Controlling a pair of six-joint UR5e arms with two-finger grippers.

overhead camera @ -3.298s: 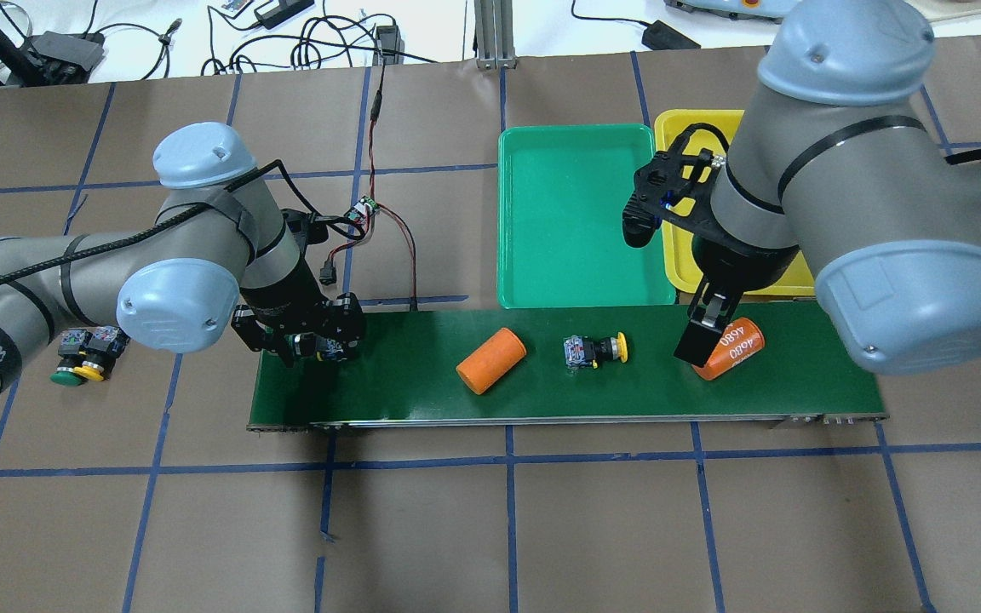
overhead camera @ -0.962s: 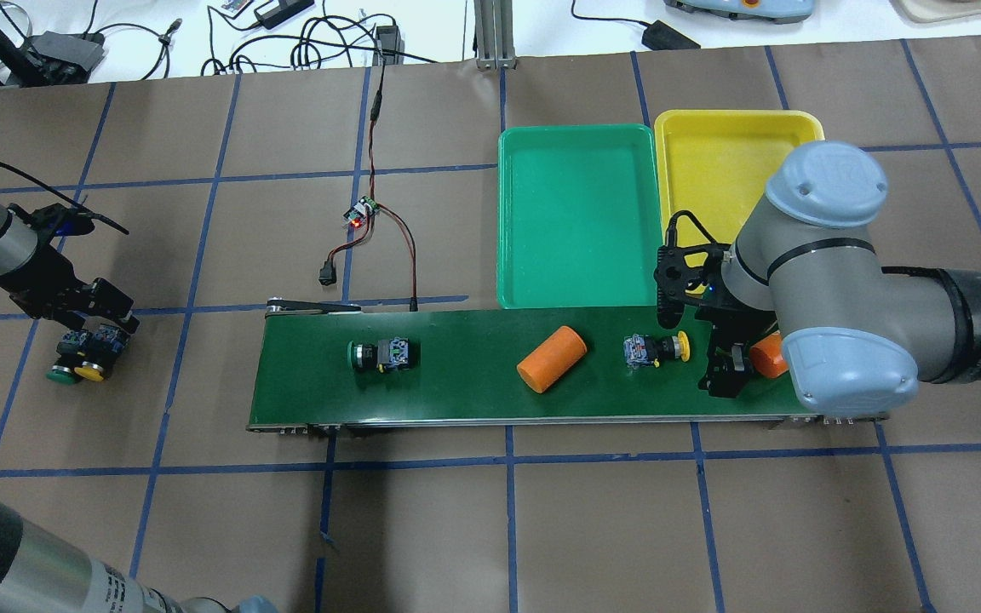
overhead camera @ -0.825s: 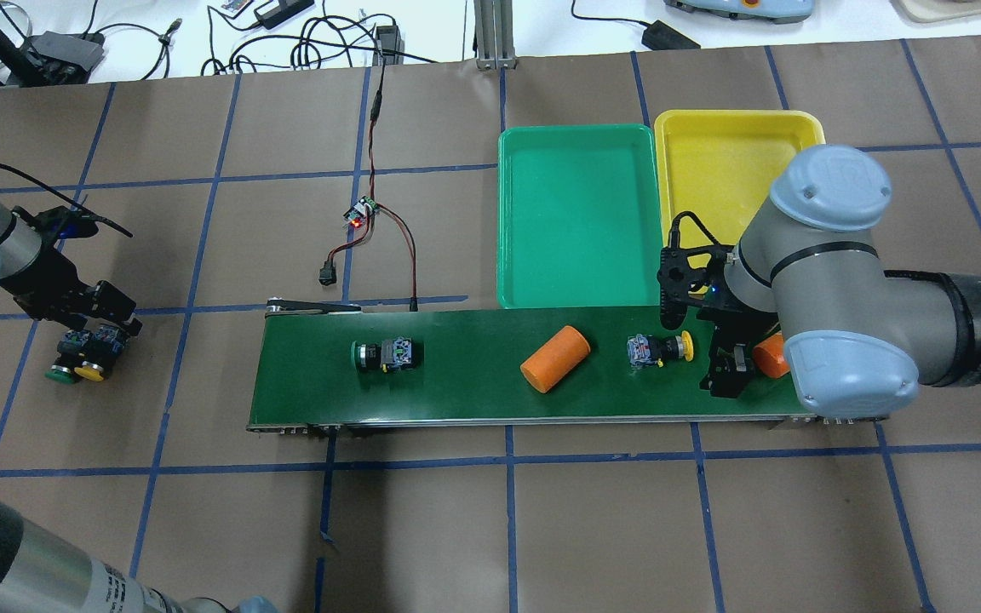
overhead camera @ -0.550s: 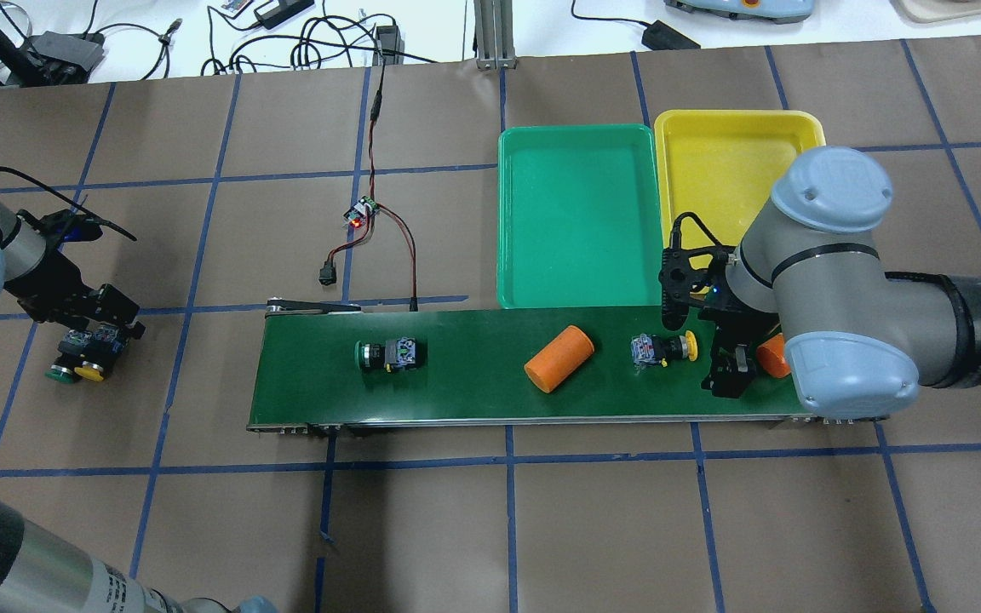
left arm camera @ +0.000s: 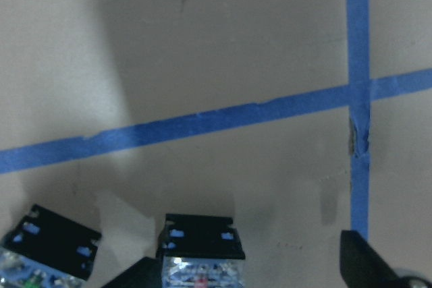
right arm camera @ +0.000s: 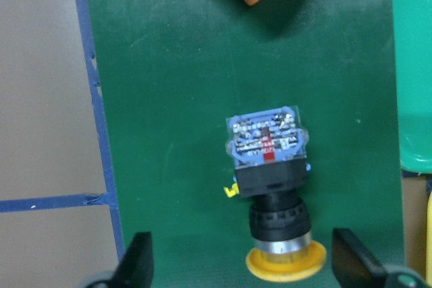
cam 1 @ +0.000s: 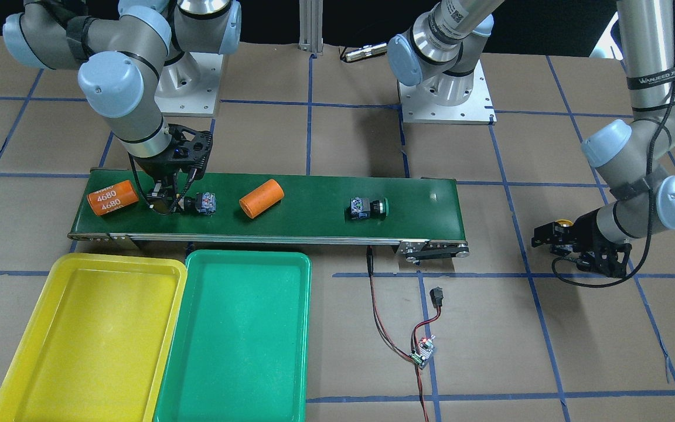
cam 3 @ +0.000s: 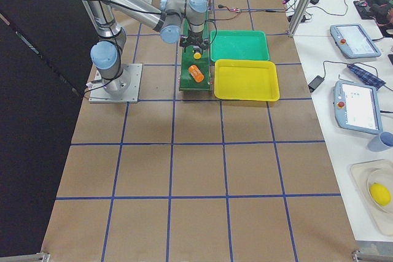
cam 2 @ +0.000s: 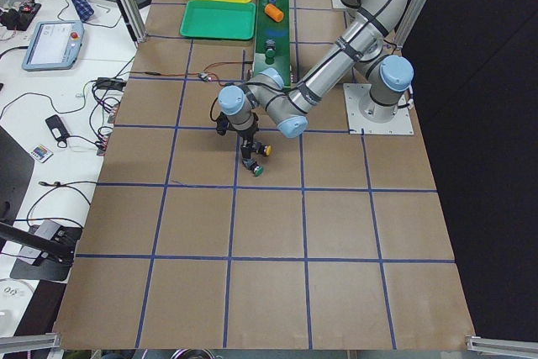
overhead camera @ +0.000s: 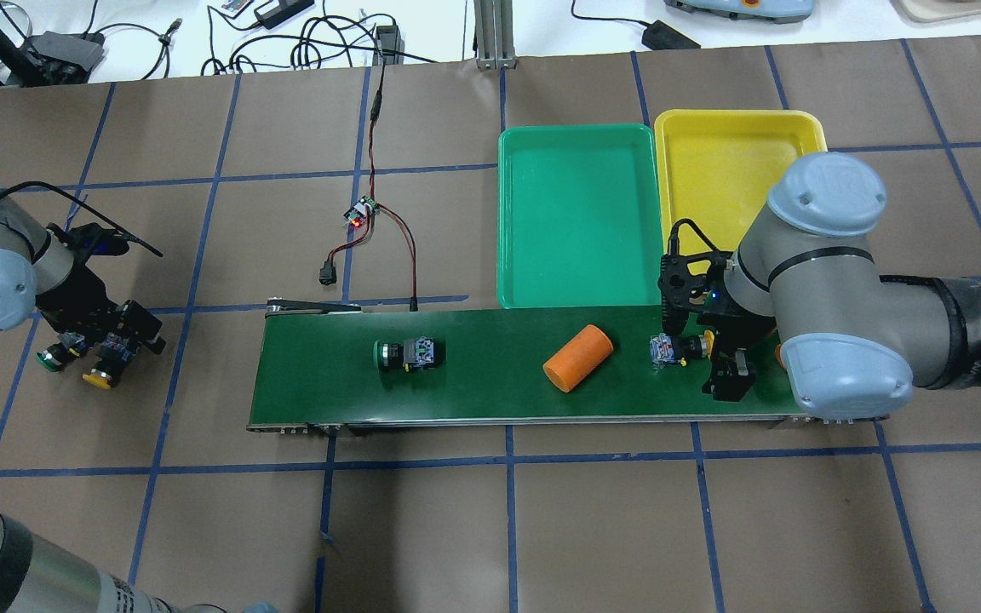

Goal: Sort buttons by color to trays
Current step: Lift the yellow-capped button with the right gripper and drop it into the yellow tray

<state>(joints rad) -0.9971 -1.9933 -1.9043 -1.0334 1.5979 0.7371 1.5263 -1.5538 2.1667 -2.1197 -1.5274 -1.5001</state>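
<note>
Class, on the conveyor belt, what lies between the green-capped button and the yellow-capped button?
One plain orange cylinder, lying on its side. The overhead exterior view shows it clearly.

Robotics lab: teach pendants (cam 3: 359, 107), cables (overhead camera: 320, 38)

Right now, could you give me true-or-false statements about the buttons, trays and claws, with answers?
The yellow tray and the green tray hold nothing. True.
The right gripper holds the yellow button in the air. False: it lies on the conveyor belt between open fingers.
A green button lies on the belt. True.
Three orange cylinders lie on the belt. False: two, a plain cylinder and a cylinder marked 4680.
The left gripper hangs over the green tray. False: it is at two more buttons on the table.
</note>
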